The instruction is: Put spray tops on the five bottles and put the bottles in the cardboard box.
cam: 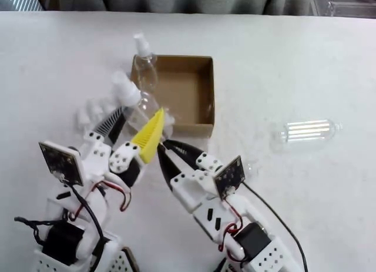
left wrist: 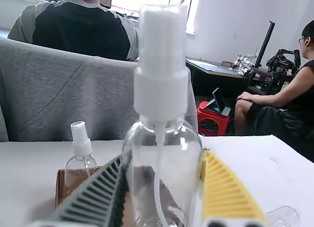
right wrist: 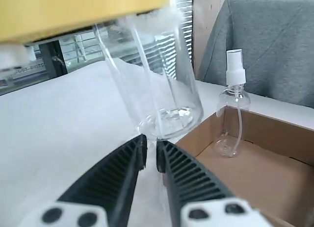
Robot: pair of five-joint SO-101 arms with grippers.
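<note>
Two ribbed fingers of the left claw (left wrist: pixel 164 161), one grey-black and one bright yellow, are clamped on either side of a clear plastic bottle (left wrist: pixel 169 138). This held bottle is round-bodied and wears a white spray top (left wrist: pixel 162 65), with a thin tube running down inside it. From above, it leans over the front left corner of the cardboard box (cam: pixel 185 98).

The right claw (right wrist: pixel 149 148) has two black ribbed fingers drawn together, with only a sliver of gap and nothing between them. Their tips sit just under the held bottle's base, beside the box's front edge.

At least four clear bottles can be counted. The second bottle (right wrist: pixel 233 119) stands upright inside the box at its far left corner, also fitted with a white spray top. The third bottle (cam: pixel 306 131) lies on its side on the white surface (cam: pixel 294 60), well to the right of the box, with its neck bare.

One box is present: square, shallow, open-topped, plain brown card.

A few small white pieces (cam: pixel 88 114) lie on the surface next to the left arm, too blurred to identify.
</note>
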